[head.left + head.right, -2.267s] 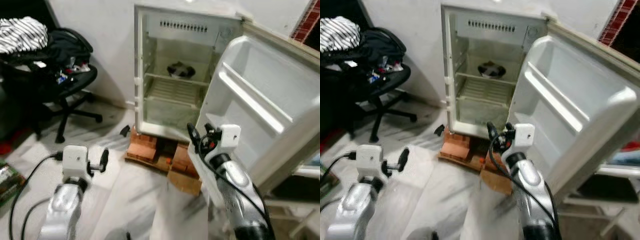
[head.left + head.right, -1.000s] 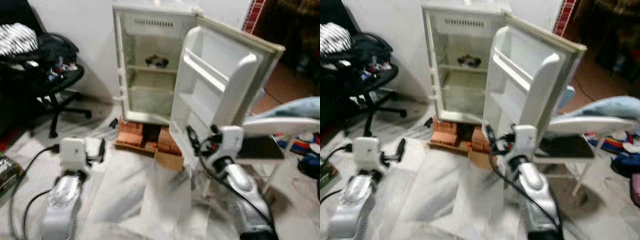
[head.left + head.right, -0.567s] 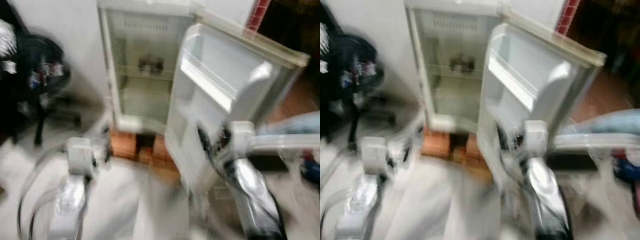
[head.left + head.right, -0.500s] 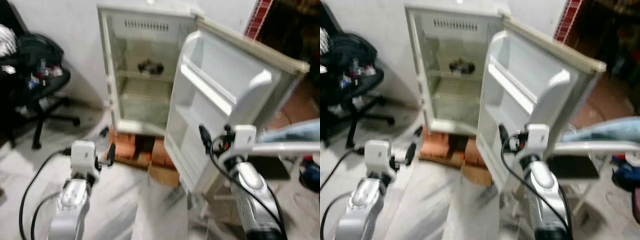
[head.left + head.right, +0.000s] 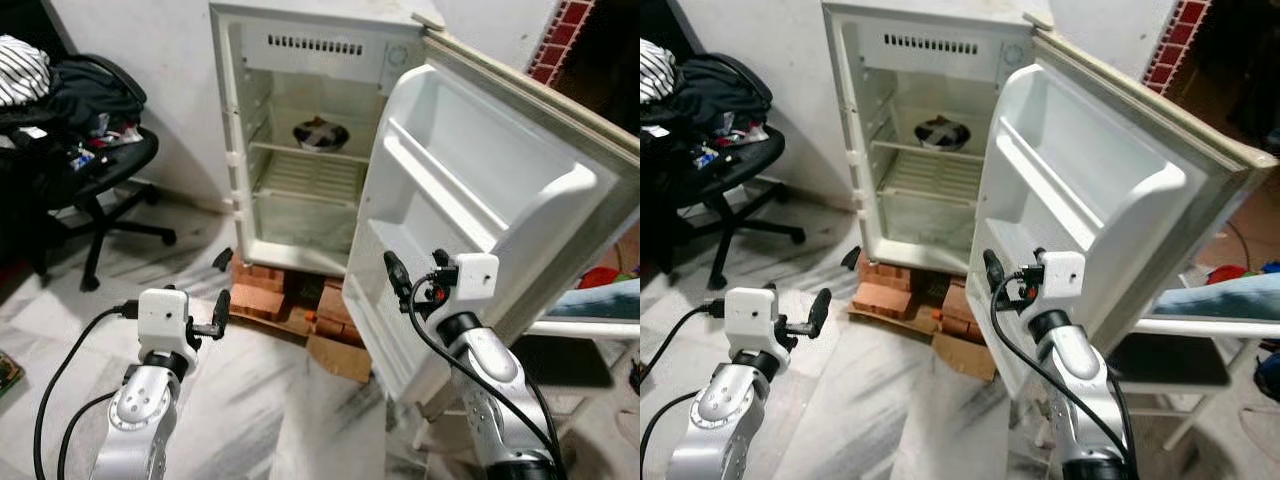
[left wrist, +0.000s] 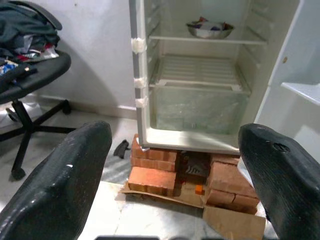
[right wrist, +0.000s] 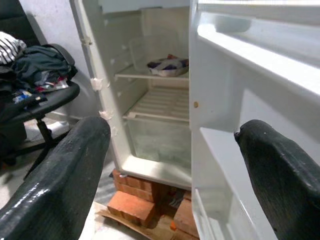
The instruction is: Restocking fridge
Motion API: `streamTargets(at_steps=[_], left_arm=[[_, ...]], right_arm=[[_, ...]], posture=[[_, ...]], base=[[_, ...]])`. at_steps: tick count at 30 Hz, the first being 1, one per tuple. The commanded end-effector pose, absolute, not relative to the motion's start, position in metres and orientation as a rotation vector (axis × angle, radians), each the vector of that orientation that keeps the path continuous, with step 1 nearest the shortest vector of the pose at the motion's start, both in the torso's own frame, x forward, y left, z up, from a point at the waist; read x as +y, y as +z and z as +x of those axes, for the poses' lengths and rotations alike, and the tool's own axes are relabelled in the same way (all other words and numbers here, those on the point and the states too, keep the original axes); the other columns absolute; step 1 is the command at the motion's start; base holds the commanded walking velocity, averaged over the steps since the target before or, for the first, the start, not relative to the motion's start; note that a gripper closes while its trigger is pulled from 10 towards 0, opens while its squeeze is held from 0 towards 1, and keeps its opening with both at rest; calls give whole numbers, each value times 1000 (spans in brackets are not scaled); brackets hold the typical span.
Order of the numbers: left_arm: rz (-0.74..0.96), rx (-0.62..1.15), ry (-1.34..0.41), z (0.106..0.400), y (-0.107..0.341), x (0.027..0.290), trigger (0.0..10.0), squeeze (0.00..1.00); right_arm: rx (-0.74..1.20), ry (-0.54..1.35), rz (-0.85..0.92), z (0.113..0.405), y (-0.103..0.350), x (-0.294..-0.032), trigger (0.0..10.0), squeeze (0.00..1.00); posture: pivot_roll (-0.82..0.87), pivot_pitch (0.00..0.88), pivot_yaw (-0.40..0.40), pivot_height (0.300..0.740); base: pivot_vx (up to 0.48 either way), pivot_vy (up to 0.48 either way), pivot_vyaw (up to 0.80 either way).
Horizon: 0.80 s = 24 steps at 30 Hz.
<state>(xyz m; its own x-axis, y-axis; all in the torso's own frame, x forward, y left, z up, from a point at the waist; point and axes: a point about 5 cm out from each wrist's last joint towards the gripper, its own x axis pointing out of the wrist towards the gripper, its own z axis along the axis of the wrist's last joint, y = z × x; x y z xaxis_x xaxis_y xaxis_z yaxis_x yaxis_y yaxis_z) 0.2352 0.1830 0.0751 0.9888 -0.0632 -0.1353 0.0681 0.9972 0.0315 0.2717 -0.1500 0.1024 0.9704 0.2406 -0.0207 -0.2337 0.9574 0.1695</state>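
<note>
Fridge (image 5: 310, 150) stands on bricks (image 5: 285, 295) with its door (image 5: 480, 210) swung wide; a bowl (image 5: 320, 133) sits on its upper shelf. Both empty grippers hover before the fridge, fingers spread: left gripper (image 6: 170, 165) facing the bricks, right gripper (image 7: 175, 165) near the door.

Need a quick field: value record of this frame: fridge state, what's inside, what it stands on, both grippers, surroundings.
fridge: small white fridge, against the wall
door: door wide open, its shelves bare
contents: one bowl on the upper shelf
base: fridge stands on bricks and cardboard
left gripper: left gripper open, holds nothing, aimed at the fridge
right gripper: right gripper open, holds nothing, close to the door
surroundings: office chair piled with clothes, to the robot's left
</note>
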Motion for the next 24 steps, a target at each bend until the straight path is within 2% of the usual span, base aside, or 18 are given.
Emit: streamTargets(at_steps=[1,3,6,10,19,24], left_arm=[[53,118,-70,236,80,184,10000,0],[52,119,-71,236,79,184,10000,0],[52,126,-72,236,78,183,10000,0],[58,129,-74,236,78,183,10000,0],[57,124,-79,236,78,182,10000,0],[56,135,-82,235,77,182,10000,0]], right_arm=[[29,255,174,271,106,-150,10000,0],[89,455,242,263,102,-132,10000,0],[157,695,299,249,102,-120,10000,0],[187,781,285,244,102,-119,10000,0],[264,848,75,243,91,-133,10000,0],[284,844,-21,247,88,-146,10000,0]], posture=[[86,0,-48,740],[86,2,-48,740],[88,2,-50,740],[88,2,-51,740],[90,3,-50,740],[90,3,-51,740]], base=[[0,-480,0],[0,-480,0],[0,-480,0],[0,-480,0],[0,-480,0],[0,-167,0]])
